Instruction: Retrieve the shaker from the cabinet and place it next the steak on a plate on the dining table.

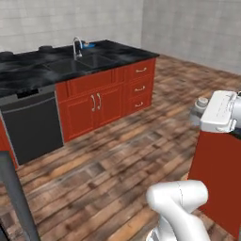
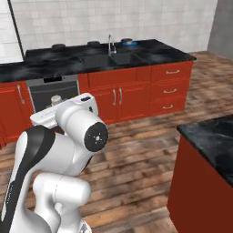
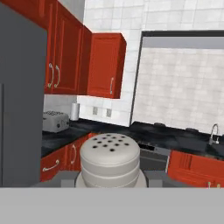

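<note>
The shaker [image 3: 110, 156], grey with a pale perforated cap, fills the lower middle of the hand view, and my gripper [image 3: 110, 180] is shut on it, one finger on each side. From the left base view its cap [image 1: 202, 102] pokes up beside the white hand at the right edge. In the right base view the shaker [image 2: 56, 99] peeks over the white hand. A black marble top on a red base, probably the dining table [image 2: 210, 136], stands at the right, with its red side [image 1: 219, 172] below my hand. Red wall cabinets [image 3: 104, 65] hang far off. The steak and plate are out of view.
A long counter with a sink and tap [image 1: 76, 47], red drawer fronts [image 1: 140, 87] and a dark dishwasher [image 1: 33, 124] runs along the far wall. Wooden floor [image 1: 113, 164] lies open between it and me. A toaster [image 3: 54, 121] sits on a distant counter.
</note>
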